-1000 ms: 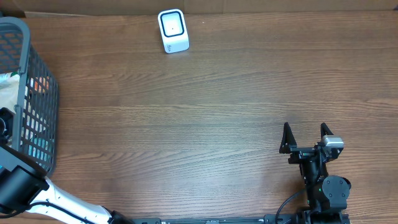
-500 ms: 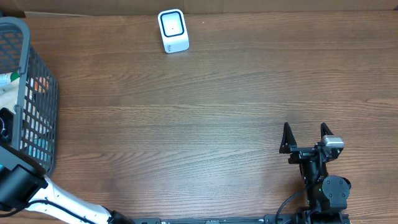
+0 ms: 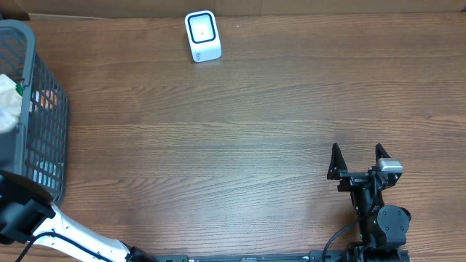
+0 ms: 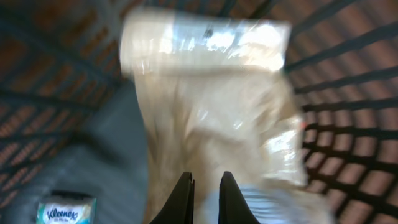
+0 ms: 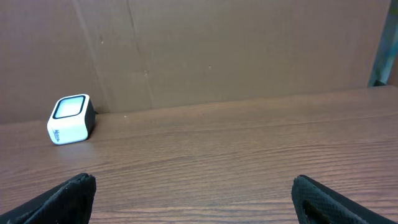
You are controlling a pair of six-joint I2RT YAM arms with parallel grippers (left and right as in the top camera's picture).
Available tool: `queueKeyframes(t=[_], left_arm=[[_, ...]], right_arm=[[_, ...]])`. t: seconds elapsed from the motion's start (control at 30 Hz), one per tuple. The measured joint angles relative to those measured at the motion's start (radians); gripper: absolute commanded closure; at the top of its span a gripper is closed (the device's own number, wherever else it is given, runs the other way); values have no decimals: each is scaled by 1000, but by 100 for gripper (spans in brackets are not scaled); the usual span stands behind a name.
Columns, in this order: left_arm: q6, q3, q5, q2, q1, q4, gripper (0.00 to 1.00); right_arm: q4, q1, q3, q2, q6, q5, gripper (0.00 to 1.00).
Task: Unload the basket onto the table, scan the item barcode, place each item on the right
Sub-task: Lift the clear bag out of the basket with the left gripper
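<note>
While the left gripper [image 4: 205,198] pinches a clear wrapped pack [image 4: 211,106], Kleenex packet [image 4: 65,213] beside, right gripper [image 3: 357,154] spread wide

So the whole setup sits on a brown wood-grain surface [image 3: 255,131], looks like laminate, with long streaky grain running side to side. It's pretty matte, no harsh glare anywhere, and the light seems soft and even from above. Along the far edge there's no proper wall, just a cardboard wall [image 5: 236,50] of plain brown sheets standing upright and touching the back of the surface. You can spot a vertical crease [image 5: 132,53] in it, plus a few little scuffs. Way off on the right past the cardboard there's a dark greyish post [image 5: 384,43], can't tell what it is. No windows or floor visible.
</note>
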Motion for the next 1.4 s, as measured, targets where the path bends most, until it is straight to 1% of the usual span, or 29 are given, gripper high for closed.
queueKeyframes(t=[0.1, 0.3, 0.33, 0.4, 0.47, 0.5, 0.53, 0.6, 0.63, 0.73, 0.83, 1.07, 1.33, 1.37, 1.4], left_arm=[[-11, 38, 18, 0, 0, -14, 96], [-14, 27, 23, 0, 0, -40, 96], [-14, 16, 23, 0, 0, -41, 90], [-12, -25, 23, 0, 0, -38, 64], [-15, -85, 26, 0, -2, -21, 35], [-17, -119, 28, 0, -3, -6, 25], [-18, -160, 33, 0, -5, 15, 18], [-18, -244, 45, 0, -12, 66, 3], [-18, -283, 52, 0, -16, 89, 0], [-29, -388, 60, 0, -37, 155, 1], [-33, -447, 42, 0, -63, 195, 0], [-64, -504, -115, 0, -113, 218, 1], [-76, -599, -224, 0, -113, 283, 1], [-77, -611, -230, 0, -113, 292, 3], [-79, -622, -231, -6, -113, 304, 10]], right_arm=[[0, 0, 0, 0, 0, 0, 0], [0, 0, 0, 0, 0, 0, 0], [0, 0, 0, 0, 0, 0, 0], [0, 0, 0, 0, 0, 0, 0], [0, 0, 0, 0, 0, 0, 0], [0, 0, 0, 0, 0, 0, 0], [0, 0, 0, 0, 0, 0, 0], [0, 0, 0, 0, 0, 0, 0], [0, 0, 0, 0, 0, 0, 0], [0, 0, 0, 0, 0, 0, 0], [0, 0, 0, 0, 0, 0, 0], [0, 0, 0, 0, 0, 0, 1], [0, 0, 0, 0, 0, 0, 0], [0, 0, 0, 0, 0, 0, 0], [0, 0, 0, 0, 0, 0, 0]])
